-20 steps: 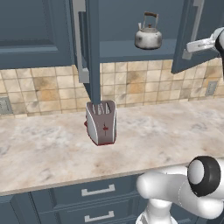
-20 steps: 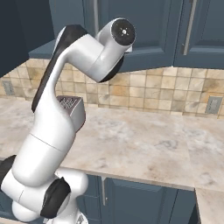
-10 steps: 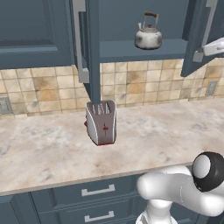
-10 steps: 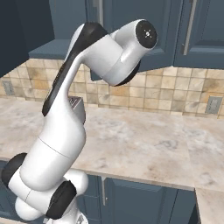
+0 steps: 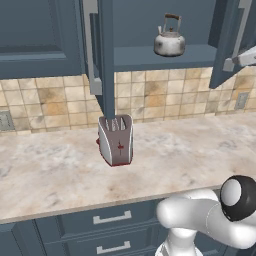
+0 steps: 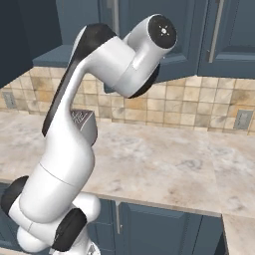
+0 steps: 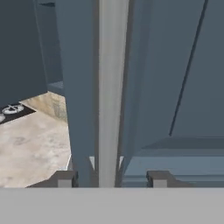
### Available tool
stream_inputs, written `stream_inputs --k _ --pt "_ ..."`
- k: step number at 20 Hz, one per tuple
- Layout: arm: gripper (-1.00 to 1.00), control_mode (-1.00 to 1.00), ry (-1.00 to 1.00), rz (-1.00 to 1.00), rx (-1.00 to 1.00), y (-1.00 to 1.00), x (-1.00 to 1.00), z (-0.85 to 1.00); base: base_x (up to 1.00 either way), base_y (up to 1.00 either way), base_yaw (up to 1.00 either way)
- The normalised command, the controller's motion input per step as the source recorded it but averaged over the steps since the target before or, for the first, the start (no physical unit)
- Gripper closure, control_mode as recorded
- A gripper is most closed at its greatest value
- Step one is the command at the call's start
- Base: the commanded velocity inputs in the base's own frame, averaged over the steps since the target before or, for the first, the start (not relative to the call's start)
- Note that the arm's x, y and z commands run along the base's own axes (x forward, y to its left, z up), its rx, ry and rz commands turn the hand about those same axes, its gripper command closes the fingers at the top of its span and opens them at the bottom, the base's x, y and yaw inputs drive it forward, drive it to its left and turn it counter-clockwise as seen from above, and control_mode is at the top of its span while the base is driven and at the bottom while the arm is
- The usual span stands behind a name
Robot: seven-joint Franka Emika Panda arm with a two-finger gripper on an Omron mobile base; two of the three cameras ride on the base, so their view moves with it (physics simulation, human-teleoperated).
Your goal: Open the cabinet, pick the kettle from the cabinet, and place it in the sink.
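Observation:
The cabinet (image 5: 150, 57) stands with both doors swung out. On its shelf sits the kettle (image 5: 169, 41), silver with a brown-topped handle, upright and untouched. My gripper (image 5: 231, 64) is at the right door (image 5: 226, 42), well to the right of the kettle. In the hand view the door's silver bar handle (image 7: 112, 87) runs straight up between my fingertips (image 7: 65, 178). Both tips stand clear of the bar, so the gripper (image 7: 112, 179) is open around it. The sink is out of view.
A silver toaster (image 5: 116, 140) stands on the marble counter (image 5: 190, 150) under the left door (image 5: 105, 60). Blue drawers (image 5: 110, 217) run below the counter edge. My arm's elbow (image 6: 162, 32) is raised in front of the open right cabinet door.
The jaws have spread off the right door's handle. The arm's elbow has swung up and to the right, and the right door has opened slightly wider.

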Motion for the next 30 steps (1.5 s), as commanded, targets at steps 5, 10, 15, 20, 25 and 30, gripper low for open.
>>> stream_inputs --k 5,10,15,20,25,30 --pt "-1.00 -1.00 0.00 -0.33 -0.02 -0.27 -0.40 -0.09 0.00 0.00 0.00" --pt "-1.00 -1.00 0.00 -0.36 0.00 -0.01 -0.53 -0.02 0.00 0.00 0.00" --pt "-1.00 -1.00 -0.03 -0.29 0.01 0.25 -0.53 -0.01 0.00 0.00 0.00" --pt "-1.00 -1.00 -0.10 -0.27 0.00 0.36 -0.45 -0.01 0.00 0.00 0.00" --pt "-1.00 -1.00 -0.10 -0.29 0.00 0.40 -0.33 0.00 0.00 0.00 0.00" --pt "-1.00 -1.00 -0.06 -0.34 0.00 0.42 -0.22 0.00 0.00 0.00 0.00"
